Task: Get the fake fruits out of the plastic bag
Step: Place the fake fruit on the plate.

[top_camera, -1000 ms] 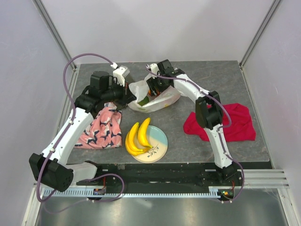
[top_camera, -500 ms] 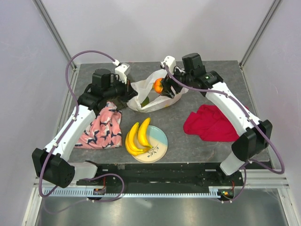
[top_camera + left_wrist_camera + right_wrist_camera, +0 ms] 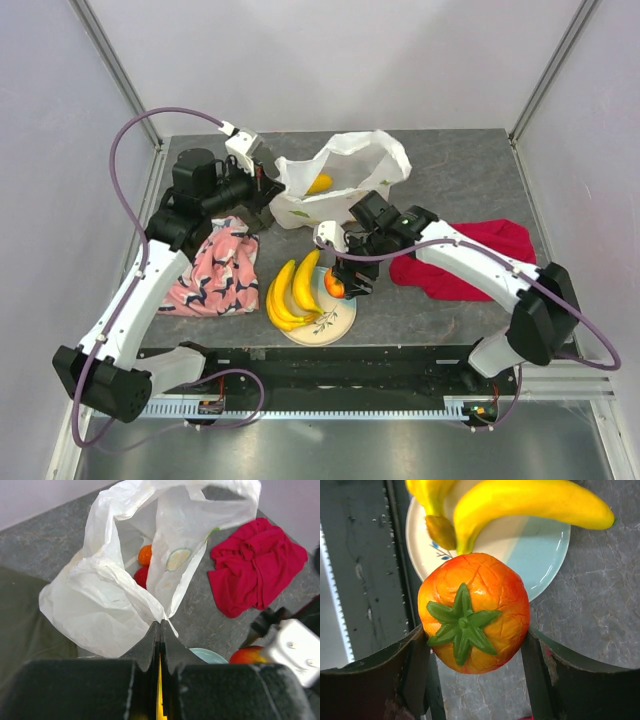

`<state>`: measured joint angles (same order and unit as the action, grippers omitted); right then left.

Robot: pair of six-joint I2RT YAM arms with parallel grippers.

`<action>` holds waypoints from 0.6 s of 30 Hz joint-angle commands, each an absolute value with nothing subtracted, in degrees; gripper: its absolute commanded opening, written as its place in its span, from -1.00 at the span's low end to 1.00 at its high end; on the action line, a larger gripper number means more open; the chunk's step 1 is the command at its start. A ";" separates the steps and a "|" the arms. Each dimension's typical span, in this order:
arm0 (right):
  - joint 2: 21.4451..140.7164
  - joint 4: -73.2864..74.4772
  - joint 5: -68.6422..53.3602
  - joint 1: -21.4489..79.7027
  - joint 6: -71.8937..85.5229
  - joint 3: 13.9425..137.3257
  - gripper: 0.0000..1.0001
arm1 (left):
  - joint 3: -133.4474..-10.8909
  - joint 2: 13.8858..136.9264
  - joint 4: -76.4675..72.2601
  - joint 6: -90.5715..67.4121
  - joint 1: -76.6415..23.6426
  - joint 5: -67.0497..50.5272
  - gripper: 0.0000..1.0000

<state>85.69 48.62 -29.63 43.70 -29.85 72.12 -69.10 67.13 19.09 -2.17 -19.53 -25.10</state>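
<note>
Right gripper (image 3: 475, 660) is clamped on an orange ribbed fruit (image 3: 472, 610) with a green star cap, jaws wide on either side of it. It hangs over the far side of the plate (image 3: 545, 545), just beside the bananas (image 3: 530, 502). Not set down yet.

Left gripper (image 3: 160, 640) is closed, pinching the rim of the plastic bag (image 3: 115, 605) at the back of the table so the mouth gapes.

Progress:
- Bananas are out and lying on the plate.
- The orange ribbed fruit is out of the bag but in the jaws.
- In the bag: a second orange fruit (image 3: 145, 555), a red fruit (image 3: 141, 576) touching it, and a yellow fruit (image 3: 320, 183) in the top view.
- Can't tell if more sits under the film.

My read is roughly halfway. Next is release onto the plate, then reach into the bag.
</note>
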 commanded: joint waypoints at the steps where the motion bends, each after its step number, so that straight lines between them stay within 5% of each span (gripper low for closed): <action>1: 90.69 38.68 -26.81 43.86 -26.81 70.31 0.02 | -70.49 64.25 17.93 -0.09 -18.20 -26.45 -0.97; 13: 104.76 34.89 -25.23 44.82 -24.79 76.29 0.05 | -69.26 61.87 19.07 0.96 -13.45 -29.44 -0.97; 17: 104.07 33.23 -25.31 44.91 -23.03 75.06 0.56 | -69.26 62.58 19.07 0.62 -13.45 -31.72 -0.97; 18: 103.54 33.40 -25.23 44.91 -22.85 74.88 0.96 | -69.00 62.58 19.07 0.44 -13.36 -31.82 -0.97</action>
